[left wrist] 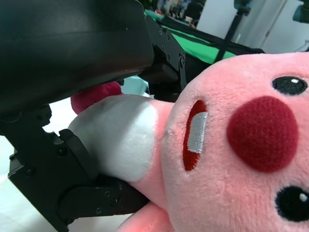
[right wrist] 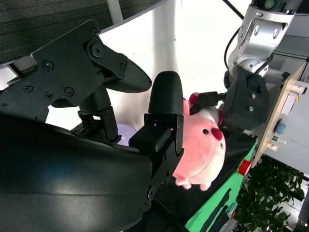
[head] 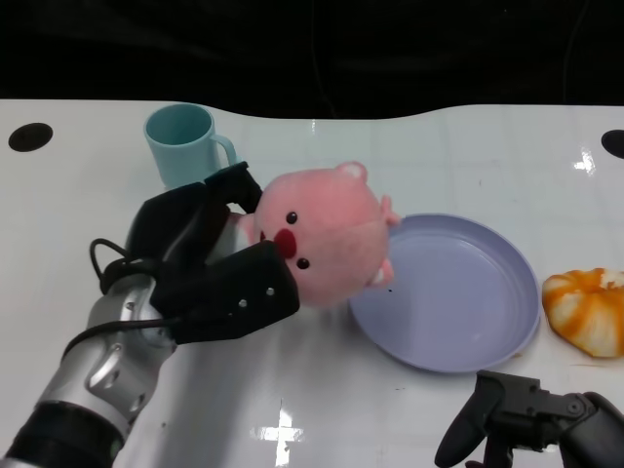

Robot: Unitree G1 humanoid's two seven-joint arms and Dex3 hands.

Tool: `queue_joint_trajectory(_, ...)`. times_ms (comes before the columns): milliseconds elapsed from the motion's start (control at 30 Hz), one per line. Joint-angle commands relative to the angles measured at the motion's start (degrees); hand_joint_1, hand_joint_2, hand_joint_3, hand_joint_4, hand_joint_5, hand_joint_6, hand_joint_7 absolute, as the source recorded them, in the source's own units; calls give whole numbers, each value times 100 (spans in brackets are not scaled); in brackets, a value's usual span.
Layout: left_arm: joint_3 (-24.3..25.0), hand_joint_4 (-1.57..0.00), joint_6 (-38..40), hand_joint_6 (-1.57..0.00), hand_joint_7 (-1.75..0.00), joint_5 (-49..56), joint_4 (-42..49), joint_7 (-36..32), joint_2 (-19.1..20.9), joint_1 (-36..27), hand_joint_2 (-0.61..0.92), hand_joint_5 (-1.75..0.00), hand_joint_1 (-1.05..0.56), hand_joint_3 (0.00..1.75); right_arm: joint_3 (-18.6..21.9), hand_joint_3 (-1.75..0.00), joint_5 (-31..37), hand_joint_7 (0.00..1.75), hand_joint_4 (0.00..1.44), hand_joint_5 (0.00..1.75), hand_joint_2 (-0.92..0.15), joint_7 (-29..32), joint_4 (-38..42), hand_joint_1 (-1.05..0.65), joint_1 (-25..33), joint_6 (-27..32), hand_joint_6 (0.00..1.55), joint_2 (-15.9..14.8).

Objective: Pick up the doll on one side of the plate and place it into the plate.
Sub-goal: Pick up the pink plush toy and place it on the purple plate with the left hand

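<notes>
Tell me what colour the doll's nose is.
Dark red, on the pink doll; the nose shows best in the left wrist view.

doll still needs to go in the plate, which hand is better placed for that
Left. The left hand already grips the doll right beside the plate; the right hand is raised, holding nothing.

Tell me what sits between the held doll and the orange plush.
In the head view, the lavender plate lies between the pink doll in the left hand and the orange plush.
</notes>
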State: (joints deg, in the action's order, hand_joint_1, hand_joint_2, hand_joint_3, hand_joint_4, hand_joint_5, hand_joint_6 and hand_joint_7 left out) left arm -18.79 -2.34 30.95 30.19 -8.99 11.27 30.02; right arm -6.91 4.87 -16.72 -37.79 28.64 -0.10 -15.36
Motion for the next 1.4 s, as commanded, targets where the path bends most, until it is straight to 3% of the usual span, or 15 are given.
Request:
queue_joint_trajectory(33,-45,-97,222,-74,-175,-23,-111,257,-187,372,41,-175,-24,130,-45,-113,6,128,67,166,-52,48,13,-6,-24,54,61,22)
queue_joint_trajectory(567,-590,-98,730,-72,-175,152,925,348,-1420,1421,39,-175,-26,132,-203,-115,124,128,69,165,-49,165,21,-4,11,-37,61,70)
queue_joint_trajectory(933,-741,-95,769,-68,-175,136,2019,261,-1944,2087,40,-175,-23,119,-237,-115,150,127,70,164,-49,204,46,-4,55,-102,62,115)
queue_joint_trajectory(967,-751,-94,742,-67,-175,137,2090,243,-1961,2123,43,-175,-23,109,-239,-115,162,126,70,164,-49,205,44,-4,58,-112,62,110)
queue_joint_trajectory(1033,-699,-85,757,-72,-125,54,2203,296,-2019,2193,55,-175,-26,76,-235,-115,165,126,70,163,-49,206,44,-4,62,-120,63,111)
queue_joint_trajectory(1100,-605,-80,771,-78,-85,-83,2247,384,-2069,2220,63,-175,-26,58,-229,-115,147,126,70,163,-49,197,40,-5,63,-107,63,116)
queue_joint_trajectory(1200,-521,-75,770,-74,-52,-241,2241,550,-2083,2220,75,-173,-29,40,-230,-115,164,125,70,163,-49,198,39,-6,61,-119,63,112)
queue_joint_trajectory(1233,-519,-59,885,-66,-44,-294,2194,779,-2066,2229,79,-159,-34,37,-217,-115,156,125,70,163,-49,196,60,-5,47,-136,63,108)
queue_joint_trajectory(1267,-539,-32,977,-50,-33,-314,2154,968,-2043,2239,85,-121,-43,30,-207,-115,142,125,70,163,-49,188,72,-5,38,-140,63,104)
queue_joint_trajectory(1300,-576,-18,1058,-40,-25,-307,2111,1140,-2016,2246,89,-96,-49,28,-195,-115,127,125,70,163,-49,180,85,-5,31,-151,63,99)
queue_joint_trajectory(1333,-642,-7,1136,-28,-17,-251,2052,1286,-1980,2247,91,-71,-57,27,-183,-115,111,125,70,163,-49,173,98,-5,27,-163,63,94)
queue_joint_trajectory(1400,-832,-2,1194,-18,-9,-68,1922,1461,-1882,2227,92,-41,-67,29,-161,-115,88,125,70,163,-50,161,118,-5,27,-181,63,85)
